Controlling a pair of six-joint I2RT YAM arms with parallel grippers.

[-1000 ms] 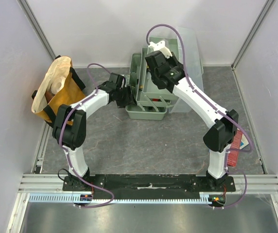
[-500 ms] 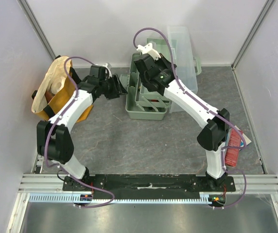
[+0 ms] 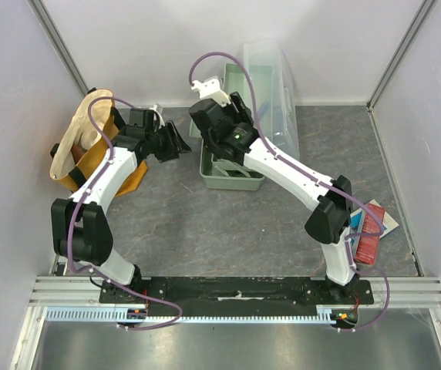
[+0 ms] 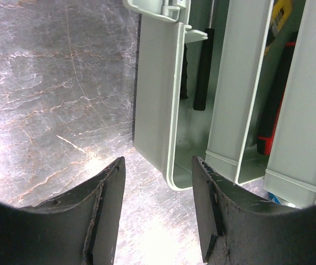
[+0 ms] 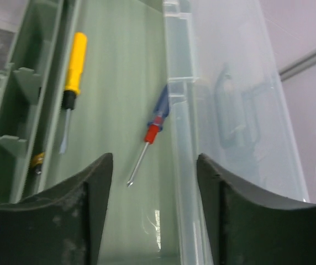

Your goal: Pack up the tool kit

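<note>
- Grey marbled tabletop; aluminium rail at near edge; pale walls on three sides.
- Blue-and-red packets near right, beside right arm base.
- Mustard cloth bag at far left.
- Left gripper: fingers spread, nothing held, just beside near corner of toolbox.
- Right gripper: fingers spread, nothing held, above toolbox interior.
- Inside: yellow-handled screwdriver, blue-and-red screwdriver.
- Clear lid tilted open at right side.
- Toolbox contents largely hidden by right arm in top view.
</note>
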